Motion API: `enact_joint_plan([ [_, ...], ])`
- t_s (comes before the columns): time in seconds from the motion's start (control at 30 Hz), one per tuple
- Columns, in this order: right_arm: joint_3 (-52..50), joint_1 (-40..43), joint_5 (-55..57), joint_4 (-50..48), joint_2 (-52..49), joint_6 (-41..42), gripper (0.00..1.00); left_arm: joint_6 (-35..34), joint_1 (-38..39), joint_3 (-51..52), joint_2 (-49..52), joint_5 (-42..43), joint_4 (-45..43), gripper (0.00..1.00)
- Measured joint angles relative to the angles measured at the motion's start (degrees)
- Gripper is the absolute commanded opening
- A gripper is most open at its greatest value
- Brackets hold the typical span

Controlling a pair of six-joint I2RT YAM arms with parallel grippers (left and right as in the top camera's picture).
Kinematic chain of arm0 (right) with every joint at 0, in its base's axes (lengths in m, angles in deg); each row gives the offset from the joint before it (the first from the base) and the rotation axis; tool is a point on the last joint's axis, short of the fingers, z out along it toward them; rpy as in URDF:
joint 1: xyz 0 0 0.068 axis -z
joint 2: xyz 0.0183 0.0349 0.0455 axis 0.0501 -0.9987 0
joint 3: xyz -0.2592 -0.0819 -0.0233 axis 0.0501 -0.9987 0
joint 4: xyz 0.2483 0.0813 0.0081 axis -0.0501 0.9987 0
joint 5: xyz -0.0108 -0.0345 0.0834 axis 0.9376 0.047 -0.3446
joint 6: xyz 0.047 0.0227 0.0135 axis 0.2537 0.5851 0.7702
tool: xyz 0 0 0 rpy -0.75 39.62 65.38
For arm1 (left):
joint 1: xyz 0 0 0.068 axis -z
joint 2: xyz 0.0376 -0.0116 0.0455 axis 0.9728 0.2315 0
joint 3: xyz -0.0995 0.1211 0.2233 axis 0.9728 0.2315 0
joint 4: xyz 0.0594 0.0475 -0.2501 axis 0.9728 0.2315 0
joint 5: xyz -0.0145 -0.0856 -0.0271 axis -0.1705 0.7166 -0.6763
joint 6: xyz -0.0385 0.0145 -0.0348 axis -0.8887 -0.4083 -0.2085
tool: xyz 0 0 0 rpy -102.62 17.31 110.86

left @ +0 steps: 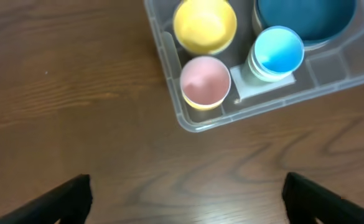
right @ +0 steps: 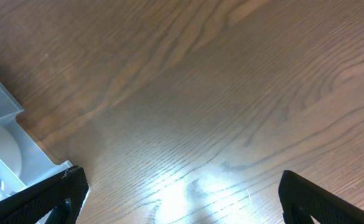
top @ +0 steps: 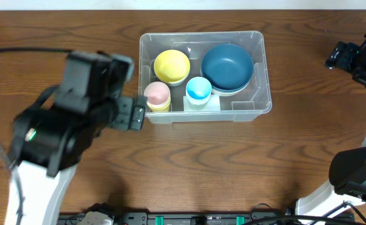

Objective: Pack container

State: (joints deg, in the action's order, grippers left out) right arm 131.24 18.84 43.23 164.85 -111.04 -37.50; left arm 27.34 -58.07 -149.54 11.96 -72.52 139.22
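Observation:
The clear plastic container (top: 201,35) stands at the table's middle back. Inside it are a yellow bowl (top: 171,65), a dark blue bowl (top: 227,67), a light blue cup (top: 199,89) and a pink cup (top: 157,94). My left gripper (top: 132,90) hovers just left of the container's left wall, open and empty. In the left wrist view its jaws (left: 185,205) stand wide over bare wood, with the container's near corner (left: 169,68) and the pink cup (left: 205,81) ahead. My right gripper (top: 340,56) is at the far right, open and empty (right: 182,199). One container corner (right: 1,143) shows at its left.
The wooden table (top: 233,162) spreads around the container. My left arm's bulky body (top: 57,131) covers the left part of the table. The right arm's base (top: 358,175) stands at the front right. A black rail with cables (top: 195,219) runs along the front edge.

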Motion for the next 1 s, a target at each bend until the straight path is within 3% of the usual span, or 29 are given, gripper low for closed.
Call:
enact_joint_plan([
  [0.4,0.0,0.0,0.0,0.0,0.0,0.0,0.99,0.2,-0.1,0.0,-15.4,0.0,4.3,0.98],
  [1.0,0.0,0.0,0.0,0.0,0.0,0.0,0.99,3.3,-0.1,0.0,-22.6,0.0,8.3,0.98],
])
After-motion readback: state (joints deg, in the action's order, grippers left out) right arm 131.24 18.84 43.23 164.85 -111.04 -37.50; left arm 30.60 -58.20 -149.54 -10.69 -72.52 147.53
